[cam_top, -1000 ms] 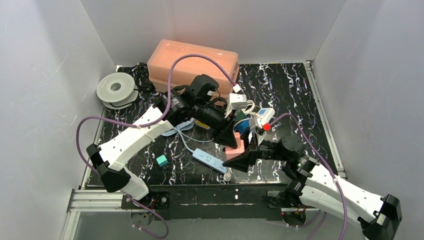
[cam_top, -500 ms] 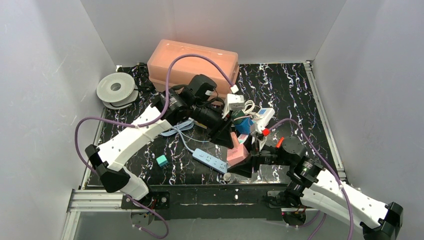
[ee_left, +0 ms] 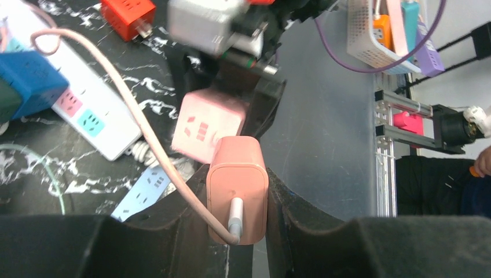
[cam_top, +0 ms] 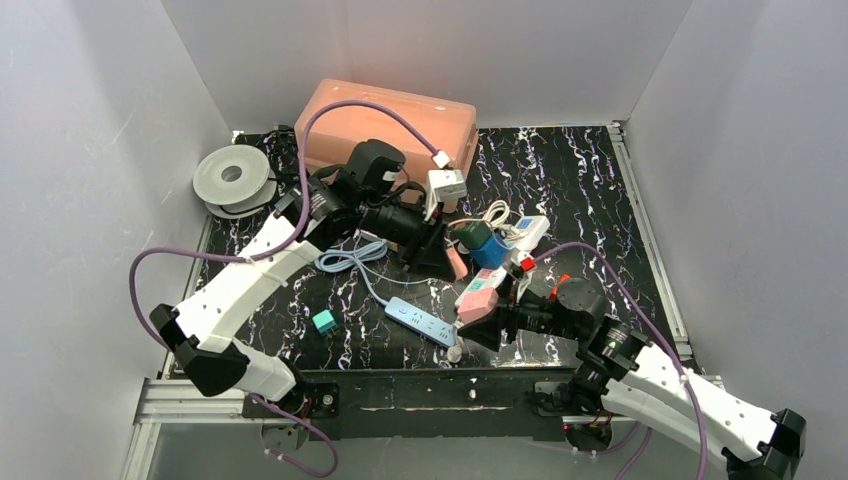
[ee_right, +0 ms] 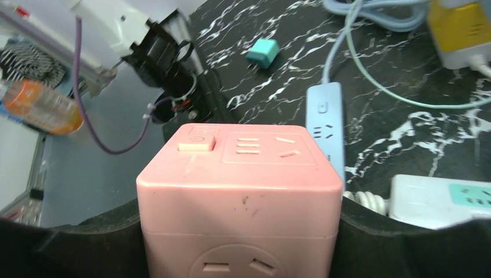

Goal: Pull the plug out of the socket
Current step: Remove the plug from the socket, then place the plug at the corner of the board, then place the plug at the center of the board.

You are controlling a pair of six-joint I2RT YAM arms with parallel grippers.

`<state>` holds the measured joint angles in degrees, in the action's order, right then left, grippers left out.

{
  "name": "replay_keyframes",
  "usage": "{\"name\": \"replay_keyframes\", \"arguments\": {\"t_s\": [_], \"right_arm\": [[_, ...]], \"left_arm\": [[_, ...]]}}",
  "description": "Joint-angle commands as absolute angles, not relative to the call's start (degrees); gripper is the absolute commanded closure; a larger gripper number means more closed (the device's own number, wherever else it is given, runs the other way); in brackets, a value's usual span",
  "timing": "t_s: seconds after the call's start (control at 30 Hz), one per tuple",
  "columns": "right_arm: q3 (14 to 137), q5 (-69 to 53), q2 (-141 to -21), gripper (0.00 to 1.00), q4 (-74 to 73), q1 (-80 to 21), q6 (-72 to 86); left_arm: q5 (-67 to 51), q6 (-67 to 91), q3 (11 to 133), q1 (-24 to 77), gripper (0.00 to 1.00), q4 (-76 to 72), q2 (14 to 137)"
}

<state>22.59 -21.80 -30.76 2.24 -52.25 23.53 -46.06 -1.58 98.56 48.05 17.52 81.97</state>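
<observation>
My left gripper is shut on a salmon-pink plug with a pink cable. In the left wrist view the plug sits between my black fingers. My right gripper is shut on a pink cube socket, held just above the table. In the right wrist view the cube fills the gap between the fingers and its visible outlets are empty. The plug and the cube are apart, with a small gap between them.
A light-blue power strip lies left of the cube. A white power strip and a blue cube lie behind it, and a red adapter lies to its right. A teal adapter, a grey spool and an orange box stand further off.
The left gripper has moved back and to the left with the plug, which has come out of the pink cube. The right gripper has kept hold of the cube and shifted a little forward.
</observation>
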Motion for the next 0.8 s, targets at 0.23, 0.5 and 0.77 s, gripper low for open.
{"name": "replay_keyframes", "arguments": {"t_s": [0.23, 0.5, 0.77], "right_arm": [[25.8, 20.1, -15.8, 0.99, -22.5, -52.4, 43.4], [34.4, 39.7, -21.1, 0.99, -51.3, -52.2, 65.8], [38.1, 29.9, -34.5, 0.99, -48.7, -42.5, 60.6]], "left_arm": [[-44.4, -7.9, 105.7, 38.1, 1.00, 29.7, 78.8], [-44.4, -16.8, 111.9, 38.0, 1.00, 34.0, 77.8], [-41.5, -28.0, 86.9, 38.0, 1.00, 41.9, 64.1]]}}
